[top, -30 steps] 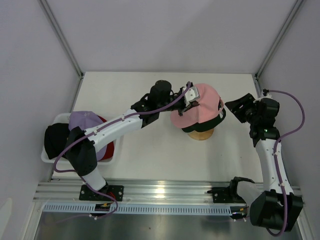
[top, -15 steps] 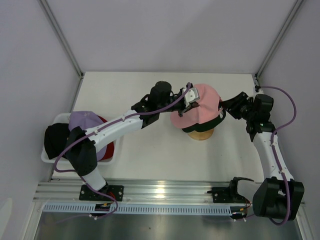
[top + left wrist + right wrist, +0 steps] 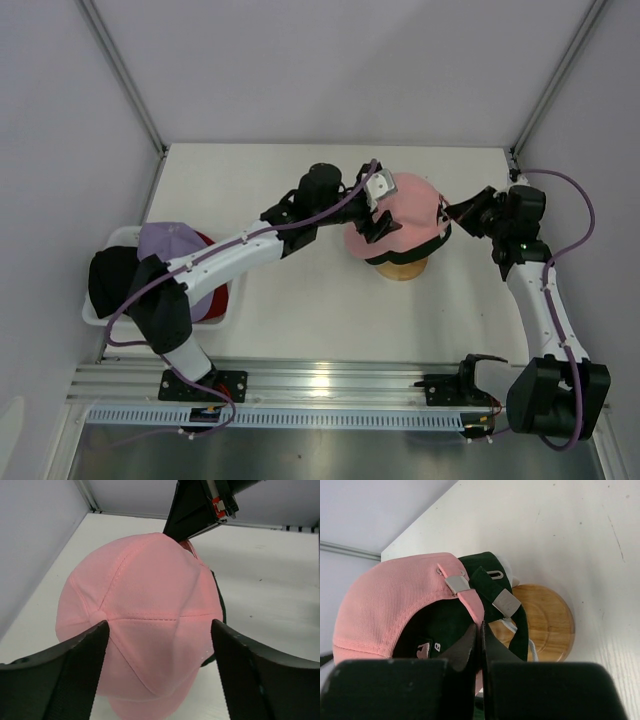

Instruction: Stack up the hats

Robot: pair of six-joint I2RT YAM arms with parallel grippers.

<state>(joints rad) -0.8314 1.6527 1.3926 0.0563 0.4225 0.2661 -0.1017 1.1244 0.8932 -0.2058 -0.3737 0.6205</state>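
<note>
A pink hat (image 3: pixel 405 205) sits on top of a dark green hat (image 3: pixel 412 254) on the round wooden stand (image 3: pixel 405 268). My left gripper (image 3: pixel 377 208) hovers at the pink hat's left side, open, its fingers (image 3: pixel 75 665) wide apart on either side of the pink crown (image 3: pixel 145 610) and not touching it. My right gripper (image 3: pixel 450 213) is at the hat's rear, shut on the pink back strap (image 3: pixel 470 597); its tip (image 3: pixel 481 627) lies against the dark green hat (image 3: pixel 440 625). Lavender (image 3: pixel 165 240), red (image 3: pixel 218 292) and black (image 3: pixel 110 280) hats lie in the basket.
The white mesh basket (image 3: pixel 160 326) stands at the table's left edge, beside the left arm's base. The wooden stand (image 3: pixel 547 625) is right of centre. Walls close off the left, back and right, with frame posts in the far corners.
My left gripper has opened and let go of the pink hat, which now rests more squarely on the stack. The right gripper has moved in to the hat's rear and shut on the strap.
</note>
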